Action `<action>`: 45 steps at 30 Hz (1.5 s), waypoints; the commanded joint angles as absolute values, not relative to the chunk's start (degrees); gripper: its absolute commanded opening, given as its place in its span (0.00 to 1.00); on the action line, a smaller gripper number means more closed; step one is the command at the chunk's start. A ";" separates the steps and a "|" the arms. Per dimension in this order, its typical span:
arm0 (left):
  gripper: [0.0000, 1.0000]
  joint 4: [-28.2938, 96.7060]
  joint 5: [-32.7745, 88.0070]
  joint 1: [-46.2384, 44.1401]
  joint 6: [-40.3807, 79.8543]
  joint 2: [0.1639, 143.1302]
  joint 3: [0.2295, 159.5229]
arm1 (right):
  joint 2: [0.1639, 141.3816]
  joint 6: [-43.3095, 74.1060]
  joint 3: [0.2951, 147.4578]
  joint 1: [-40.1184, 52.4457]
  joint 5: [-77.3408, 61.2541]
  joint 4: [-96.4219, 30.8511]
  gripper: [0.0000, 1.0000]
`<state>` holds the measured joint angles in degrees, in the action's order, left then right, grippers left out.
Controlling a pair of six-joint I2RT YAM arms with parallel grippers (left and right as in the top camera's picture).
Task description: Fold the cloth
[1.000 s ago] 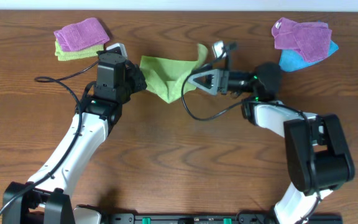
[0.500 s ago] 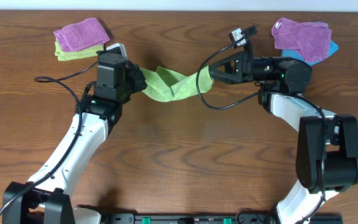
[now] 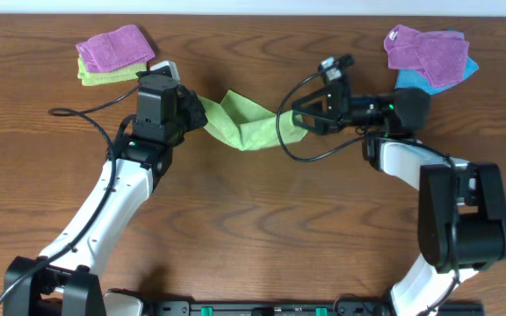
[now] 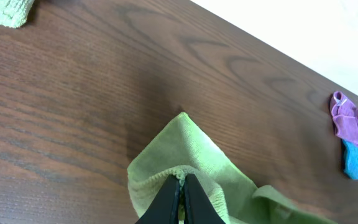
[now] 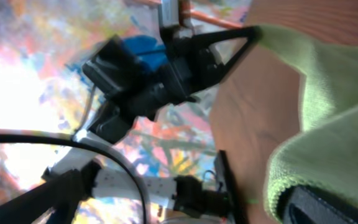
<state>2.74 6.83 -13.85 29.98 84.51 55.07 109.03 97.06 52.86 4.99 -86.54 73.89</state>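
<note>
Plainly, one crumpled, twisted lime-green cloth (image 3: 246, 126) lies between two purple towels (image 3: 115, 46) (image 3: 424, 51), left gripper (image 4: 180, 182) clamped on one end, right gripper (image 3: 297, 118) gaping wide at the other.

Lime-green fuzzy microfibre cloth (image 3: 246, 127); dark brown wood-grain tabletop (image 3: 262, 224); purple square fuzzy towel (image 3: 114, 46); pale yellow-green folded towel (image 3: 102, 76); purple crumpled towels (image 3: 424, 51); bright blue towel (image 3: 411, 85); black-and-white robot arms (image 3: 117, 197).

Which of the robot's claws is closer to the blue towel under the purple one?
Right. The right gripper is left of the blue towel, between it and the cloth; the left gripper, pinching the cloth's other end, lies much farther left.
</note>
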 commanded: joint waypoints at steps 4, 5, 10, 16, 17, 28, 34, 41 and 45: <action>0.06 2.74 5.98 -13.41 29.63 83.70 56.40 | 109.12 62.85 52.07 2.79 -70.50 42.74 0.99; 0.06 2.76 5.98 -13.41 29.63 83.70 56.40 | 109.12 59.79 52.07 2.68 -68.49 40.49 0.99; 0.06 2.79 5.89 -13.41 29.63 83.70 56.40 | 109.08 58.92 52.10 4.86 -67.53 35.66 0.99; 0.06 2.74 5.04 -13.41 29.63 83.70 56.40 | 108.97 70.76 52.12 11.16 -77.67 35.86 0.99; 0.06 2.74 4.86 -13.41 29.63 83.70 56.40 | 108.97 72.71 52.12 13.02 -80.47 36.05 0.99; 0.06 6.37 4.58 -13.41 29.61 83.70 56.40 | 108.97 55.77 51.86 20.34 -76.77 35.14 0.99; 0.06 7.25 3.88 -13.41 29.61 83.70 56.40 | 108.97 32.88 51.75 22.15 -62.37 9.28 0.99; 0.06 7.22 3.57 -13.41 29.58 83.70 56.40 | 108.57 20.64 51.75 22.70 -41.78 -10.66 0.99; 0.06 7.29 3.40 -13.41 29.58 83.70 56.40 | 105.65 17.23 51.75 23.24 -36.62 -14.74 0.99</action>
